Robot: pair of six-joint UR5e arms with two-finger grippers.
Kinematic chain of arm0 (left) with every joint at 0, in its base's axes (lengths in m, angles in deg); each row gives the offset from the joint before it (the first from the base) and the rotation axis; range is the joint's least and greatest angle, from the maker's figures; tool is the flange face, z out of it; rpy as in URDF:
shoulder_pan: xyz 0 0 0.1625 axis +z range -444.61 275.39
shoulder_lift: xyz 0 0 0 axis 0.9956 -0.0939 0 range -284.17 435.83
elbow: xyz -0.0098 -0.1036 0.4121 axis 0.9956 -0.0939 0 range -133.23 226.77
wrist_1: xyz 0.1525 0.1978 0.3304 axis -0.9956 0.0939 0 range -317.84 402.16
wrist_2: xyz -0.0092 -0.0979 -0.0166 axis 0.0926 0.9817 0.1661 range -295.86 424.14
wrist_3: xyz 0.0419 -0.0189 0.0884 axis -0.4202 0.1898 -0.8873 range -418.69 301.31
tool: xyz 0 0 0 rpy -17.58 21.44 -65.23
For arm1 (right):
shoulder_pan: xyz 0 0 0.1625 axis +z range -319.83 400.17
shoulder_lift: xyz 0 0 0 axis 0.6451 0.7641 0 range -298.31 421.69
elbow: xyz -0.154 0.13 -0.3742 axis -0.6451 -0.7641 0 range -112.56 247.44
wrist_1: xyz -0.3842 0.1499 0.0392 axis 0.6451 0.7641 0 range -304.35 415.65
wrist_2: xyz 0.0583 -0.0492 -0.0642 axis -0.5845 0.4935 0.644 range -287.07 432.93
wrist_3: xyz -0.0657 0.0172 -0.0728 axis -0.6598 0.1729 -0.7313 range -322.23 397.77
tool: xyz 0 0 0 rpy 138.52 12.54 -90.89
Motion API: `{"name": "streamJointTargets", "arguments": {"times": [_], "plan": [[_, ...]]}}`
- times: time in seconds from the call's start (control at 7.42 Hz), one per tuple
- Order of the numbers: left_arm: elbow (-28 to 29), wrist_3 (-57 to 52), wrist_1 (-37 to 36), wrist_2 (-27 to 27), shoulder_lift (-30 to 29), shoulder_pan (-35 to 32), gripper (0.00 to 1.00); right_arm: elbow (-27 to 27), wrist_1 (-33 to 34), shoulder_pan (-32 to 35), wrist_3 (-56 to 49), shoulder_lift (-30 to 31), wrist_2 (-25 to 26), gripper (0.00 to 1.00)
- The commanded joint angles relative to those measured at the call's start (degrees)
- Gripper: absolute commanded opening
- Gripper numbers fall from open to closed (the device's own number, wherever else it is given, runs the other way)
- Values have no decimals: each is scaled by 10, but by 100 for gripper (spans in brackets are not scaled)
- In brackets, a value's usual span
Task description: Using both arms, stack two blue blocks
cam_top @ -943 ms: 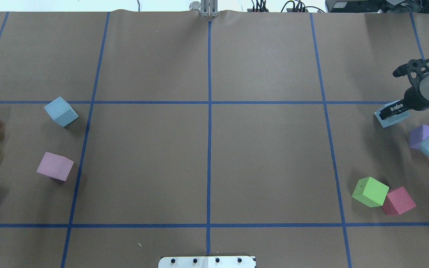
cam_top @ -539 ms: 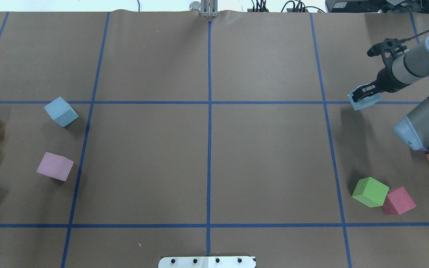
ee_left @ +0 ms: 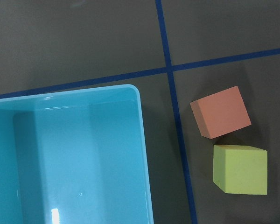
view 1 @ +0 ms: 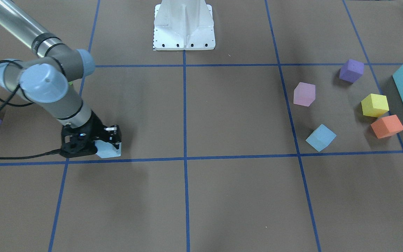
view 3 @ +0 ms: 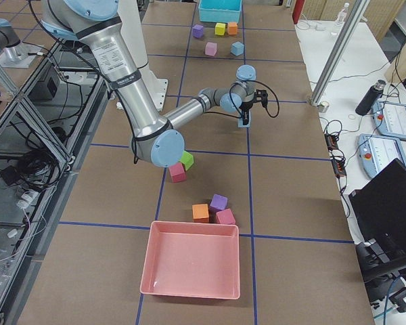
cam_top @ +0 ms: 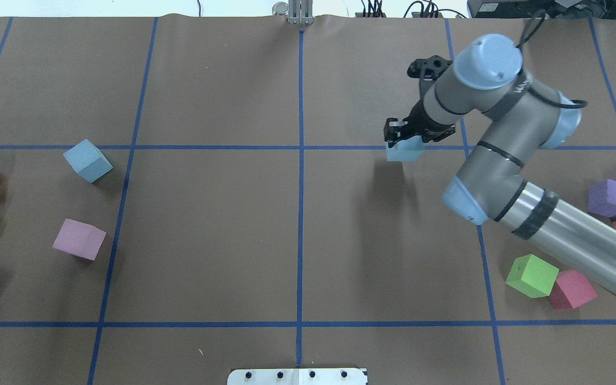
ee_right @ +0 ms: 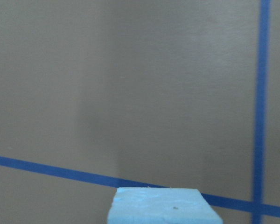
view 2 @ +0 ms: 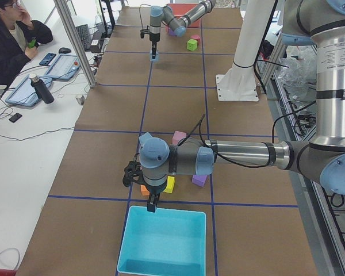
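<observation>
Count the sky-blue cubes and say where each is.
2. The first blue cube is held aloft by the right gripper; the second blue cube rests on the robot's left side, near the lilac cube. None seems hidden.

One pale blue foam cube (cam_top: 405, 153) hangs clamped in the right gripper (cam_top: 403, 141), lifted right of centre. The other blue cube (cam_top: 87, 160) rests skewed, far left, untouched
</observation>
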Motion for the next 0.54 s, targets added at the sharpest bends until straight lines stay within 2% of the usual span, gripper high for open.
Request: {"name": "streamJointTargets", "arguments": {"times": [0.0,0.13,0.27,0.4], "plan": [[1,0,0,0,1,0,98,-5,130,-87,104,-106,70,3],[2,0,0,0,0,0,98,-9,133,-118,148,-132,76,4],[2,0,0,0,0,0,98,-20,133,-147,163,-145,103,6],[2,0,0,0,0,0,98,-22,133,-166,163,-144,128,15]]}}
